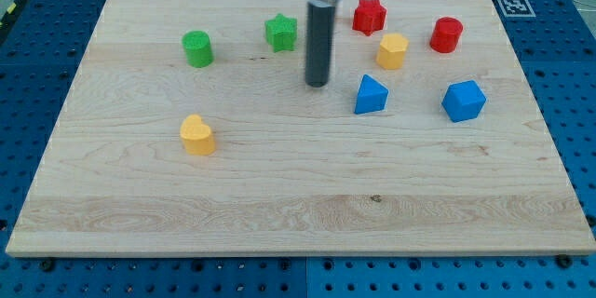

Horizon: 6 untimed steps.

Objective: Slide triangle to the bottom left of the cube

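My tip has open tabletop toward the view's bottom. The blue triangle stands near on the view's right, the blue cube farther that way. The green star sits near, up-left.

You have eight blocks on the wooden board, counted outward from the rod: two green, a star and a cylinder; two red, a star and a cylinder; two yellow, a pentagon-like block and a heart; two blue, a triangle and a cube.
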Available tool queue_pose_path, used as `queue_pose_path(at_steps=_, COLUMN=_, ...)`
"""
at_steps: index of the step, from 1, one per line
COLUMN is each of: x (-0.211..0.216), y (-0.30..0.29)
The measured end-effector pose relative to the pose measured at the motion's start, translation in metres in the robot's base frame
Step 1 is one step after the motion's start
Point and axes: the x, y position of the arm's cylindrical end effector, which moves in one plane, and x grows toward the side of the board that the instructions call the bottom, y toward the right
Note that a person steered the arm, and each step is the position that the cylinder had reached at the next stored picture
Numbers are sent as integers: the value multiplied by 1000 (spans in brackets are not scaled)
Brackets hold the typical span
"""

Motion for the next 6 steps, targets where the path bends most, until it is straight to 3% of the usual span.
queue_pose_path(at_steps=1, x=24, y=16)
queue_pose_path(at_steps=3, x=37, y=177)
queue_pose_path(at_steps=5, x=29, y=138)
queue_pose_path(at_steps=6, x=-1, y=169)
